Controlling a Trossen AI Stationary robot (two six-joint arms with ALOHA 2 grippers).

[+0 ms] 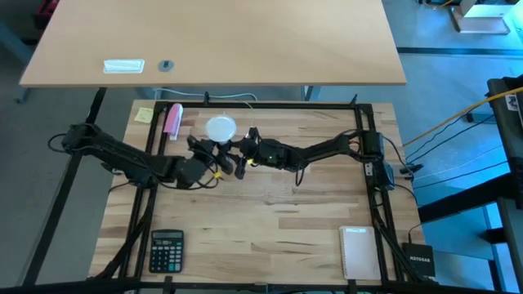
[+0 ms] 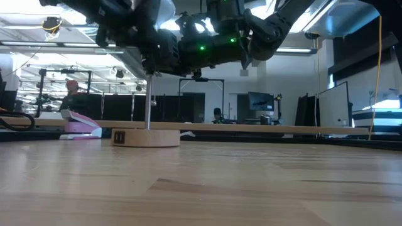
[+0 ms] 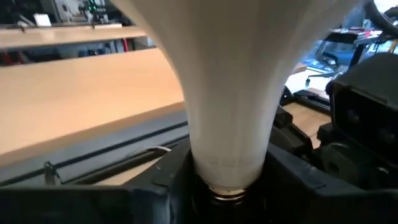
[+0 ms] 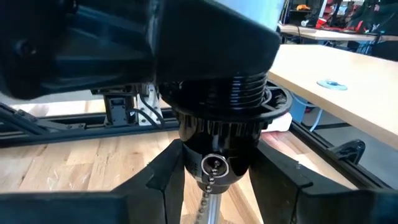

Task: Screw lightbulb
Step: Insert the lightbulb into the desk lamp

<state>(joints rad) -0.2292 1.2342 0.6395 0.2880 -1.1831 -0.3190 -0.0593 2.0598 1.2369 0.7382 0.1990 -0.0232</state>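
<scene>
The white lightbulb stands globe up over a lamp, which has a round wooden disc, a thin metal rod and a black socket with a pull chain. The bulb's neck tapers down to its metal screw base. My left gripper reaches in from the table's left and is shut on the bulb's neck. My right gripper comes from the right and is shut on the socket. In the low view both grippers hide the socket and part of the bulb. My left gripper pinches the lightbulb's narrow neck between its two fingers, just above the screw base. The fingers come in about level from the table's left. The bulb stands upright, its base down in the dark socket. My right gripper pinches the black socket's lower body between its two fingers, below the ribbed collar. The fingers lie level, coming from the table's right. The socket stays upright on its rod, the chain hanging between the fingers.
A pink stapler and a yellow note lie at the far left. A calculator sits near the front left, a white pad near the front right. A second table stands beyond the far edge.
</scene>
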